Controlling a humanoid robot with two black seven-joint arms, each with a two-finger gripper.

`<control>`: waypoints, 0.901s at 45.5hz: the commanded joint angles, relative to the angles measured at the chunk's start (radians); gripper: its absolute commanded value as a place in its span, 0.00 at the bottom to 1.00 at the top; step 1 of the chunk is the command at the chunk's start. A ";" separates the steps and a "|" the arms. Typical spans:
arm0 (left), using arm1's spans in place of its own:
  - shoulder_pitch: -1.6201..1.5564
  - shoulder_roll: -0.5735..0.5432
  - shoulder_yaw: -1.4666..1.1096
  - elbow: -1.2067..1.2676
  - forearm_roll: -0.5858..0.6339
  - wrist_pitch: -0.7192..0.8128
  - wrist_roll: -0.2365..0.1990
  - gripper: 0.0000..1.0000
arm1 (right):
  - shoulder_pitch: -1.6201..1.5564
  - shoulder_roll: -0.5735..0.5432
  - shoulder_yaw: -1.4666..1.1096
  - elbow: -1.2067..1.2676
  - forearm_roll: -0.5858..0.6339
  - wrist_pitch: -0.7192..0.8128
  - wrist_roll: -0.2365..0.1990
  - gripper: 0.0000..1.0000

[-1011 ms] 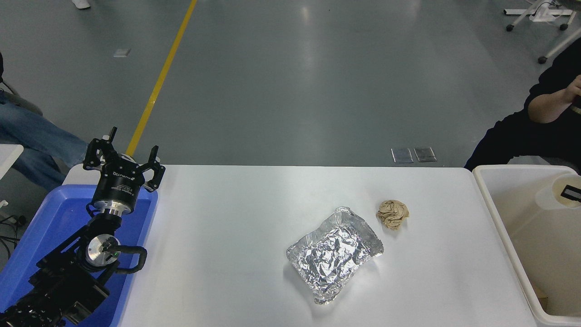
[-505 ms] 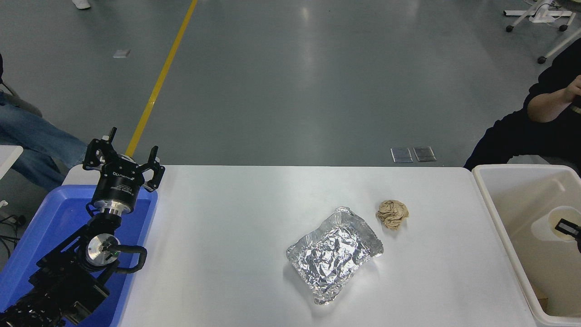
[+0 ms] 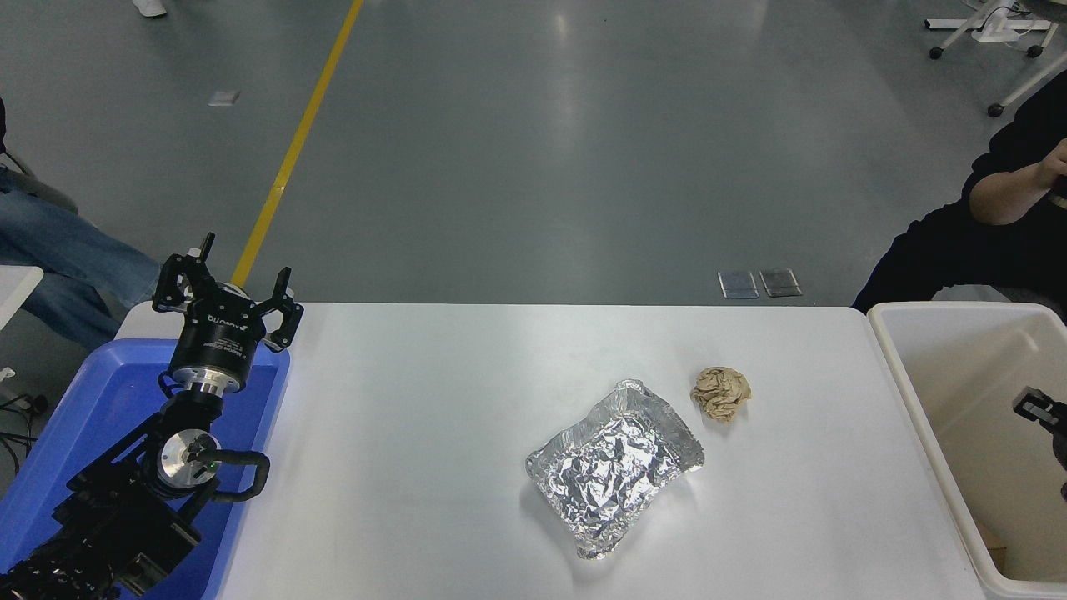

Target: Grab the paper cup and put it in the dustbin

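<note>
At the lower left, the robot's black left arm rests parked over a bright blue rectangular plastic bin (image 3: pixel 100 408), and its left gripper (image 3: pixel 225 287) points up and away with the fingers spread apart, holding nothing. A person in blue jeans (image 3: pixel 58 258) sits off the table's left corner. The white table (image 3: pixel 417 433) carries two things near its middle-right — a crumpled silver foil tray (image 3: pixel 614 465) and, just beyond its far right corner and apart from it, a crumpled brown paper ball (image 3: pixel 721 392). At the right edge stands the large rectangular off-white plastic dustbin (image 3: pixel 909 400), with cream inside walls. The right gripper (image 3: pixel 1042 410) shows only as a black tip over the bin's interior — whether it is apart or together cannot be told. The small white paper cup cannot be seen in this view. Another person in a black sleeve (image 3: pixel 992 225) sits beyond the bin.
</note>
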 commanded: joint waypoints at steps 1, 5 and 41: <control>-0.002 0.000 0.000 0.000 0.000 0.000 0.000 0.98 | 0.184 -0.026 -0.046 0.107 0.000 -0.018 0.001 1.00; -0.002 0.000 0.000 -0.002 0.000 0.000 0.002 0.98 | 0.308 -0.033 -0.145 0.223 0.000 -0.018 -0.001 1.00; -0.002 0.000 0.002 0.000 0.000 0.000 0.002 0.98 | 1.112 0.214 -0.595 0.927 0.003 0.296 -0.001 1.00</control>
